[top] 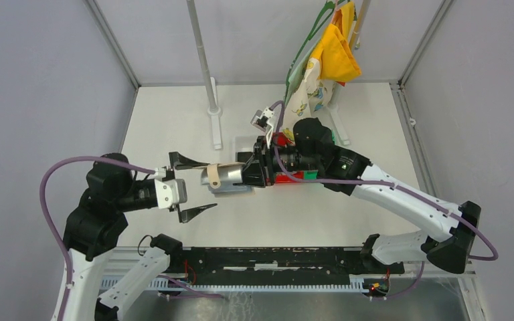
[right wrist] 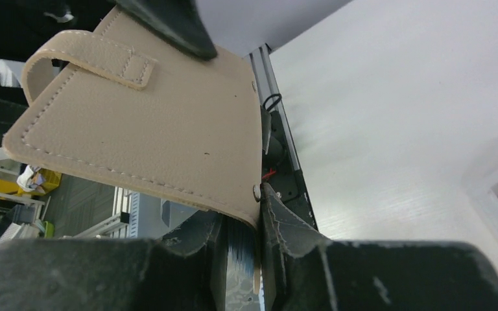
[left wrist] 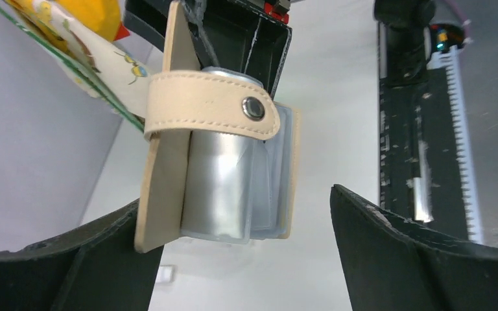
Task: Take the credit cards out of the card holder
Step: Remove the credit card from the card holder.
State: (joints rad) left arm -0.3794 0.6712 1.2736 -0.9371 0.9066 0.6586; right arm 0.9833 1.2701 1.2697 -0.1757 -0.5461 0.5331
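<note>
Your right tool (right wrist: 256, 223) was clenched on the card holder (left wrist: 168, 168), holding it above the counter (top: 174, 120); your left tool (top: 195, 187) stood released, facing it. Its strap (left wrist: 211, 107) looked unsnapped but no credit cards were out, so nearly everything remained.

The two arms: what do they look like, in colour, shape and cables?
Both the left arm and the right arm have white links and black rounded joints. A purple cable loops along each. The left pincer and the right pincer have black fingers.
</note>
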